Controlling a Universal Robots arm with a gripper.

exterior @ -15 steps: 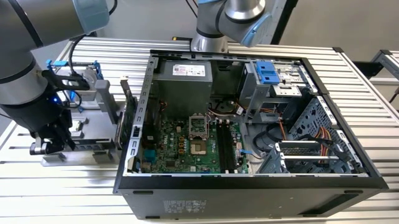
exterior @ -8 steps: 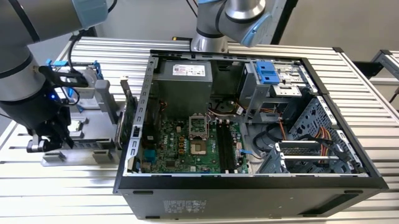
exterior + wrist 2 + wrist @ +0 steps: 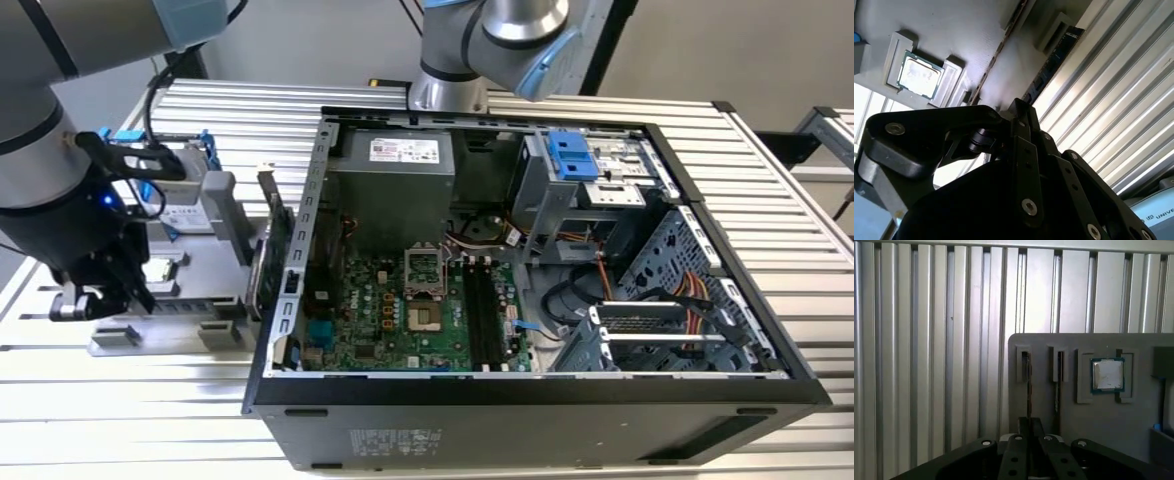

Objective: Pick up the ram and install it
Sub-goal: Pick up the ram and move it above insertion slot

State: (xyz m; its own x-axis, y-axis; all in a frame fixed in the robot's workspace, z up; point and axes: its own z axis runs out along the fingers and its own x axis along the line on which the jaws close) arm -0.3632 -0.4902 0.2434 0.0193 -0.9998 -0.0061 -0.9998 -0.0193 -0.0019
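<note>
Both wrist views close above fixture [image 3: 1104,425]

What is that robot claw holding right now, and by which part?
It cannot be told. The gripper is right at the ram, which stands on edge in the grey holder, but whether it grips it does not show.

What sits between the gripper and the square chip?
In the first wrist view, a thin memory stick on edge in a grey tray slot, between gripper and chip.

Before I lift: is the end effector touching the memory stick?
Cannot tell. In both wrist views the end effector overlaps the near end of the memory stick, hiding any gap.
</note>
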